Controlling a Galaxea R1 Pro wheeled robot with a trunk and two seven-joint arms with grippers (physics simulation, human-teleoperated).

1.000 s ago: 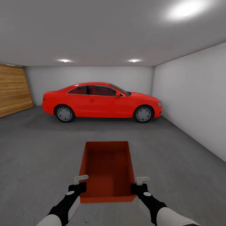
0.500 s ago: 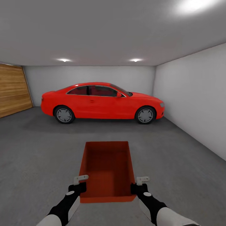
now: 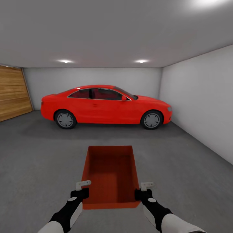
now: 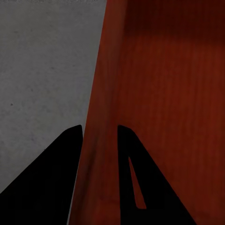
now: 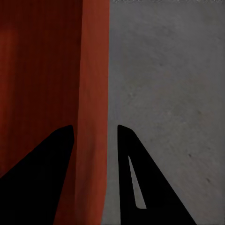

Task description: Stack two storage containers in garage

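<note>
One orange-red storage container [image 3: 110, 171] is held open side up in front of me, low over the dark grey garage floor [image 3: 38, 155]. My left gripper [image 3: 84, 190] is shut on its left wall, and my right gripper [image 3: 142, 190] is shut on its right wall. In the left wrist view the two dark fingers of the left gripper [image 4: 99, 129] straddle the container's thin wall [image 4: 103, 84]. The right wrist view shows the right gripper [image 5: 96, 127] pinching the opposite wall [image 5: 93, 70] the same way. The container's inside is bare.
A red car [image 3: 106, 105] stands side-on across the far end of the garage. A wooden door [image 3: 13, 94] covers the left wall, and a pale wall [image 3: 200, 103] runs along the right. Open floor lies between me and the car.
The whole view has crept forward, so the car looks slightly larger and wider. The container and both grippers keep the same place in the view.
</note>
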